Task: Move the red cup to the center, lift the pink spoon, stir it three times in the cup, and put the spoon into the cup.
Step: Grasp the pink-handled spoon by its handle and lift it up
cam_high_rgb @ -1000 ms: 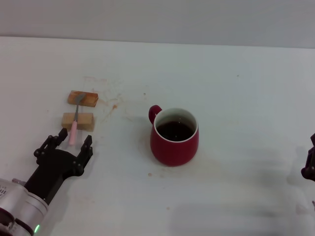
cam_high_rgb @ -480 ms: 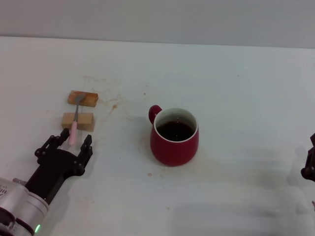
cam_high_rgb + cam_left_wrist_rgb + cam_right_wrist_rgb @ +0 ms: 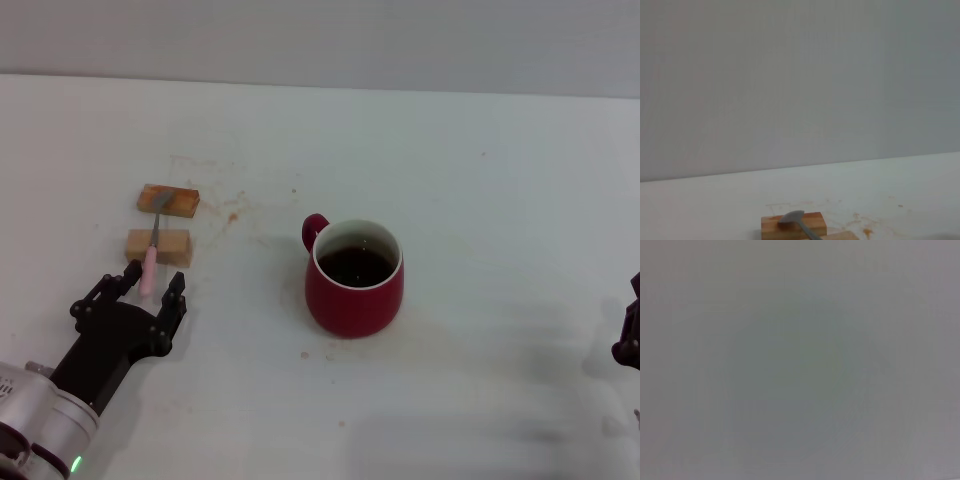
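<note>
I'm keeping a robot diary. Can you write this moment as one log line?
left gripper open at pink spoon handle | spoon on two wooden blocks, not lifted | red cup central | right gripper parked at edge

A wooden block (image 3: 793,226) sits on the white tabletop (image 3: 715,200), with the pink spoon's (image 3: 799,221) grey metal bowl resting on top of it. A second block's corner (image 3: 840,236) shows just beside, with brown stains (image 3: 866,231) nearby. A plain grey wall (image 3: 800,75) stands behind.

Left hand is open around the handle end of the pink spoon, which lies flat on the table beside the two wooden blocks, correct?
Not quite: the pink spoon lies across the two wooden blocks, bridging them, as the head view shows. The left hand is indeed open around its handle end.
</note>
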Robot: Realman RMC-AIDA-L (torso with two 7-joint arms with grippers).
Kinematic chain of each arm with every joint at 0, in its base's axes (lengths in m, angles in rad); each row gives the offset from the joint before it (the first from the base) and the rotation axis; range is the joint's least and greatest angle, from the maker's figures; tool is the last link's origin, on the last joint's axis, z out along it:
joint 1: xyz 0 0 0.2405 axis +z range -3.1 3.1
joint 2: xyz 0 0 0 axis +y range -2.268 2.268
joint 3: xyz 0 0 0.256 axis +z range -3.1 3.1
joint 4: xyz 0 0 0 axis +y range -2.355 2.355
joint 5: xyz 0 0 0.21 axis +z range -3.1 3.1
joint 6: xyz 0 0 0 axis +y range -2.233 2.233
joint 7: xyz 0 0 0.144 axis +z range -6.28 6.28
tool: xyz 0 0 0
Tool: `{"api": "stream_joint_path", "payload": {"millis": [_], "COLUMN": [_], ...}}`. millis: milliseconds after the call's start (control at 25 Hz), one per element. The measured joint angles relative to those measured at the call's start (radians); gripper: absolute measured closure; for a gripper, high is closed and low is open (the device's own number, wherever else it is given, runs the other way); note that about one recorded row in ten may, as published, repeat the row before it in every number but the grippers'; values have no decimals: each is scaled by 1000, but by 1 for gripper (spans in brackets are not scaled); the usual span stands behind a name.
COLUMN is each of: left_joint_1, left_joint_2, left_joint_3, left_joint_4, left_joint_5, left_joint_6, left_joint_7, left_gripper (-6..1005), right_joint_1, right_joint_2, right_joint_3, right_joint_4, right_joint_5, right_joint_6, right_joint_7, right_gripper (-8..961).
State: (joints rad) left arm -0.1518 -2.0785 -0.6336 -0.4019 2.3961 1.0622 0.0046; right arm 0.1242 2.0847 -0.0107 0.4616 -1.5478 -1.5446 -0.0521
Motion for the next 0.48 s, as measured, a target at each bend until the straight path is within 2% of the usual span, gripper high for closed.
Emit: {"api": "stream_joint_path", "payload": {"millis": [480], "left_joint_1": [0], "left_joint_2": [0], "left_joint_3": [0], "left_joint_4": [0], "left_joint_5": [0], "left_joint_6": [4], "left_joint_7": [0], "left_gripper": [502], "right_joint_1": [0], "right_joint_2": [0], "right_joint_3": [0], "right_joint_4": [0], "right_joint_5": [0], "right_joint_6": [0], "right_joint_7": [0], "right_gripper": [954]}}
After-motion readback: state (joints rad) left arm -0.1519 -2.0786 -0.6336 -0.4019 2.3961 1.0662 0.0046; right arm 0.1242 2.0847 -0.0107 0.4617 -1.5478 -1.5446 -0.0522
